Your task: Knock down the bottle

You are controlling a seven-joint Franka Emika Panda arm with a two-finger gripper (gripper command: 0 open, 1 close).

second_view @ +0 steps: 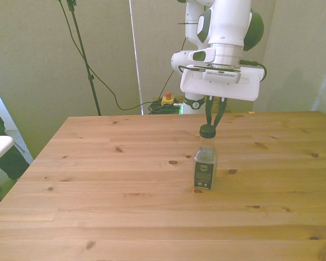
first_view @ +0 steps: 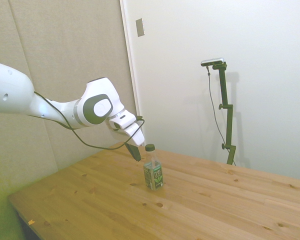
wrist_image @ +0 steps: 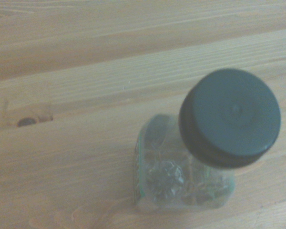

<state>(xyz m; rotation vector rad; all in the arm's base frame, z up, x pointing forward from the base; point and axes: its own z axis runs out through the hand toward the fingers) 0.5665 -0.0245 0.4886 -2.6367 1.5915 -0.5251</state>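
Now hovering behind the upright clear plastic bottle (first_view: 153, 172) on the wooden table (first_view: 215, 200), jaws slightly parted, empty; risking skimming over its dark cap (second_view: 207, 130).

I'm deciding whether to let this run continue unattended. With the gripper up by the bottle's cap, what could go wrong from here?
1. The gripper sits level with the dark cap of the upright bottle; a push that high may glance off the cap.
2. Bare wooden table surrounds the bottle, so once toppled it might roll away.
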